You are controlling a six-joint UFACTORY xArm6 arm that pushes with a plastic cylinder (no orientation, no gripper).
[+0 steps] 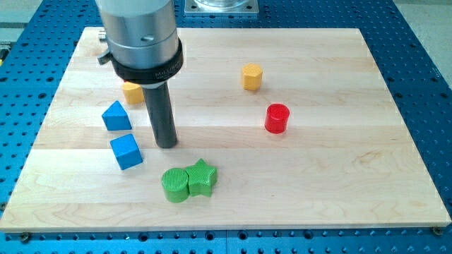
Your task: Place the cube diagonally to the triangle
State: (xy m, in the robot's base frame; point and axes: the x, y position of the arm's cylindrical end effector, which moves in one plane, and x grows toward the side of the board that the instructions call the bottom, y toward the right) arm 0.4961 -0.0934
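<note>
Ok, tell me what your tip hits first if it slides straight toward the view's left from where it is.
Most likely the blue cube. My tip sits just to its right, roughly level with its upper part, so it may only clip it. The blue triangle lies farther up and looks off that line.

You had eight blocks on the board: two blue, two green, two yellow. Two were red (277, 118)
</note>
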